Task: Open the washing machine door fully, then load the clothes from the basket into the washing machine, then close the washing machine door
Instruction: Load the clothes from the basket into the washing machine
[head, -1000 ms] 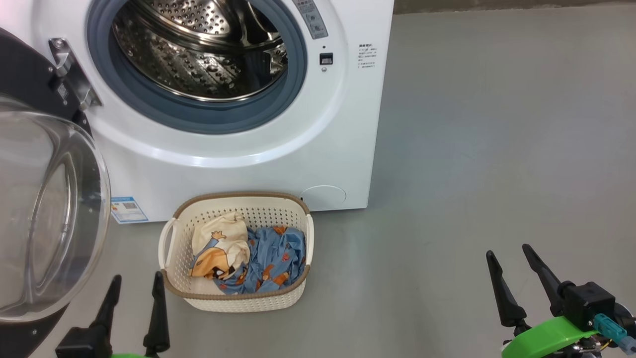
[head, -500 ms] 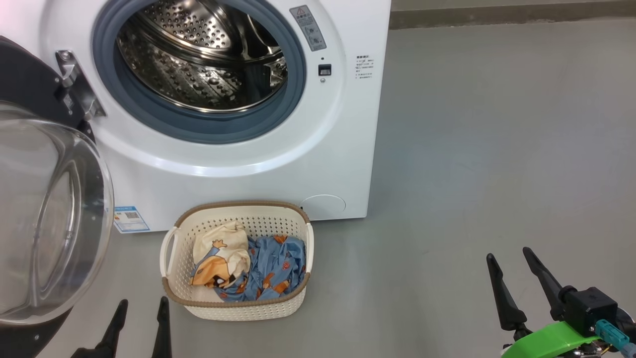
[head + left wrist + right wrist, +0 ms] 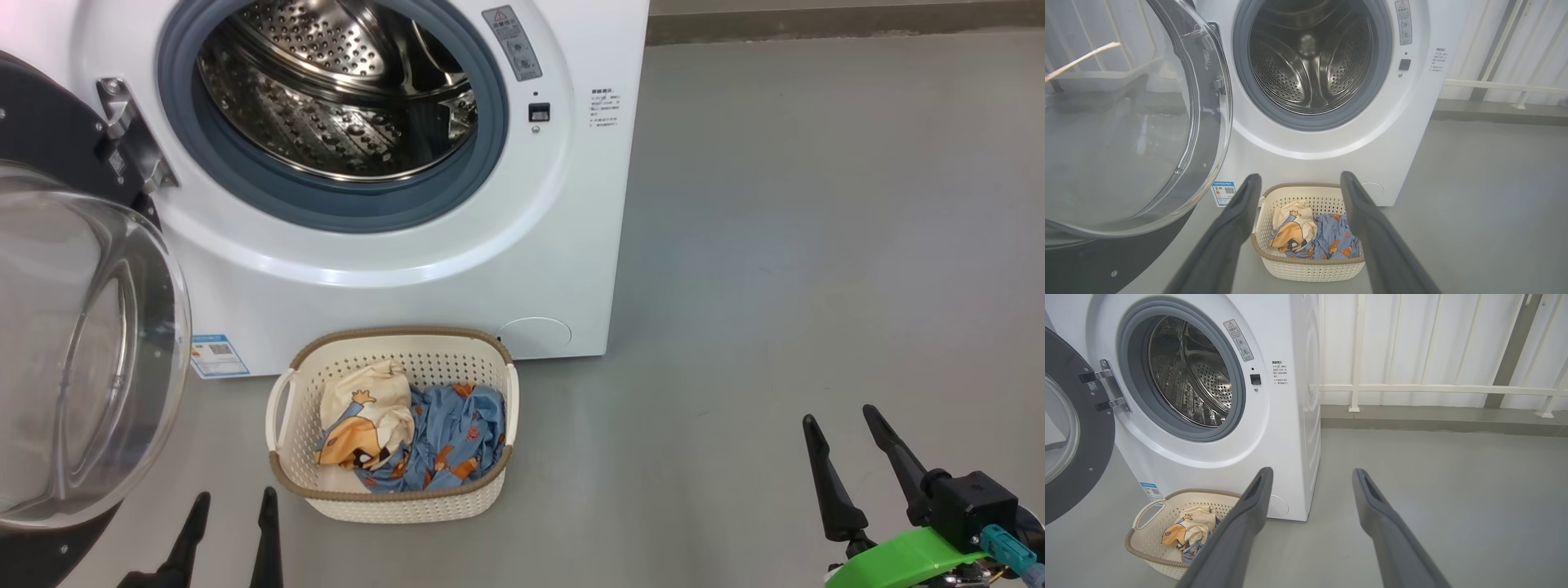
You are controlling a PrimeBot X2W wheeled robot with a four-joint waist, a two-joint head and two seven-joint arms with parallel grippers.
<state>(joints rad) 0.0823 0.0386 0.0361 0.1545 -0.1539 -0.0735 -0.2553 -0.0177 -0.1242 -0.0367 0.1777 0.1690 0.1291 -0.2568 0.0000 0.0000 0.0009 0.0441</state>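
Head view: my camera has tipped slightly; nothing on the floor (image 3: pixel 775 245) moved. The round glossy black glass-bowled door (image 3: pixel 82 351) stands swung wide left of my left claw (image 3: pixel 234 492), so I reckon loading comes next. Left wrist view: that claw gapes fully, empty, the blue and cream printed clothes (image 3: pixel 1312 237) straight ahead in the small cream perforated plastic basket (image 3: pixel 1310 271). Right wrist view: my right claw (image 3: pixel 1311 470) is equally wide, holding nothing, basket to its left before the white boxy washing machine (image 3: pixel 1208 473).
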